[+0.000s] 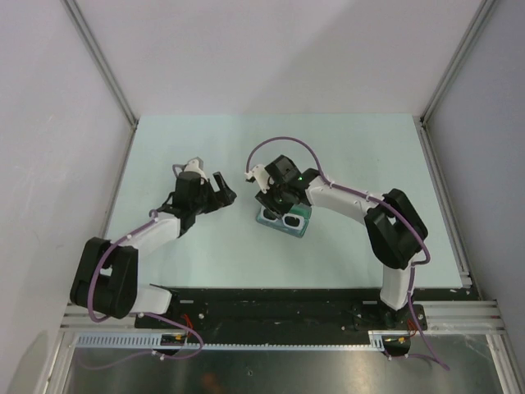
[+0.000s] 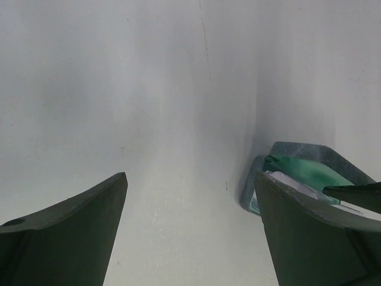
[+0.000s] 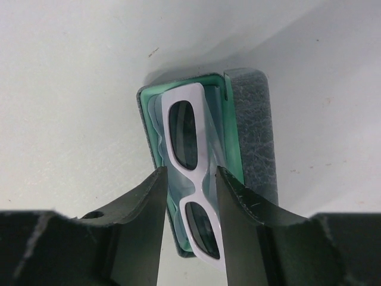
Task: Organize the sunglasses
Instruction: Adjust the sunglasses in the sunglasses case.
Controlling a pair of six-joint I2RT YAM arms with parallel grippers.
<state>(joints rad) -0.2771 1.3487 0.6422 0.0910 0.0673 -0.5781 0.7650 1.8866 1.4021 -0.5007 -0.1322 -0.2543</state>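
Inside the case (image 3: 253, 137), sunglasses (image 3: 189, 134) lie; parted right pincer (image 3: 190, 174) straddles their bridge.

Through the right wrist camera I look down on the sunglasses (image 3: 196, 179), lying lenses up inside an open case (image 3: 253, 137) on the pale table (image 3: 71, 89). The white frame rests in the green lining (image 3: 231, 143), with the grey textured half of the case alongside, to the right in my view. The right gripper (image 3: 190, 173) hangs over the bridge of the frame, one dark finger (image 3: 143, 226) on each side. Its jaws stand apart: I see a sliver of space between the frame and the finger on my left, while the other sits just beside the frame's edge.
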